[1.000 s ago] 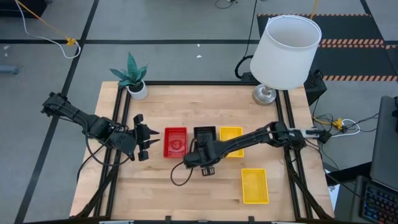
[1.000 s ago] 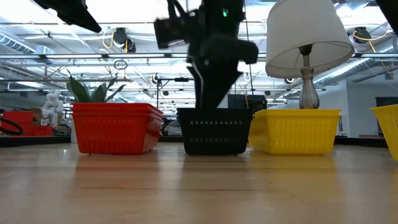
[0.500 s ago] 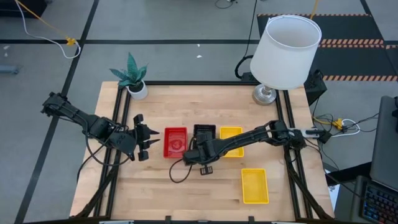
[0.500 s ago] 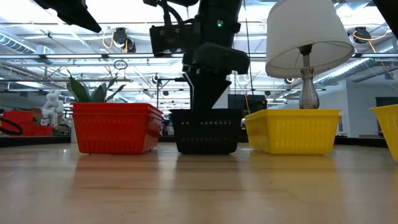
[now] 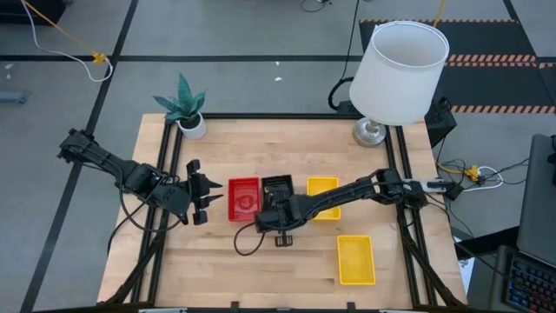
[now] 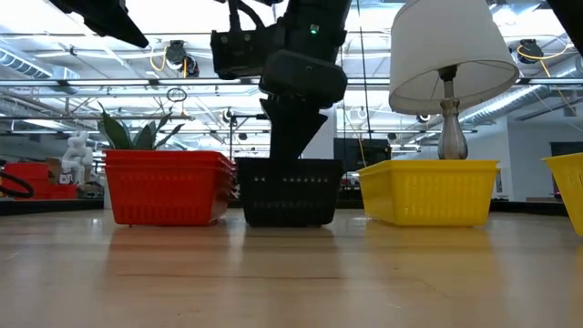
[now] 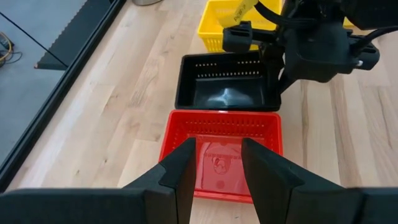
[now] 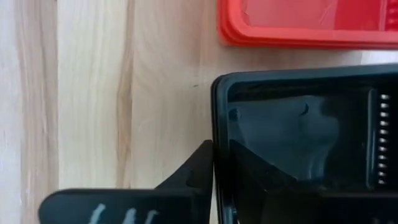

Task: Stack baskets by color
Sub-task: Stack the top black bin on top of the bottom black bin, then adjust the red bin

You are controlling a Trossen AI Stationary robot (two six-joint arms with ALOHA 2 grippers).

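Observation:
A black basket [image 5: 279, 186] sits on the table between a stack of red baskets [image 5: 244, 198] and a yellow basket [image 5: 322, 196]. Its left side is close to the red stack [image 6: 164, 187]. A second yellow basket [image 5: 355, 259] lies at the near right. My right gripper [image 5: 275, 215] is shut on the black basket's near end. My left gripper [image 5: 207, 200] hangs open above the table's left side, just left of the red stack [image 7: 221, 152], with nothing between its fingers [image 7: 186, 168]. My right gripper pinches the black basket's near short wall [image 8: 217, 124], near the middle of that wall. One finger [image 8: 198, 168] is outside the wall and the other [image 8: 252, 168] is inside the basket. The fingers come steeply from above. The basket's bottom [image 6: 287, 219] is on the table.
A white lamp [image 5: 395, 74] stands at the far right corner and a small potted plant [image 5: 185, 109] at the far left. Bare wood lies along the near side, left of the second yellow basket.
My right gripper has moved toward the table's left edge with the black basket. The basket has slid along the table, away from the yellow basket and up beside the red stack.

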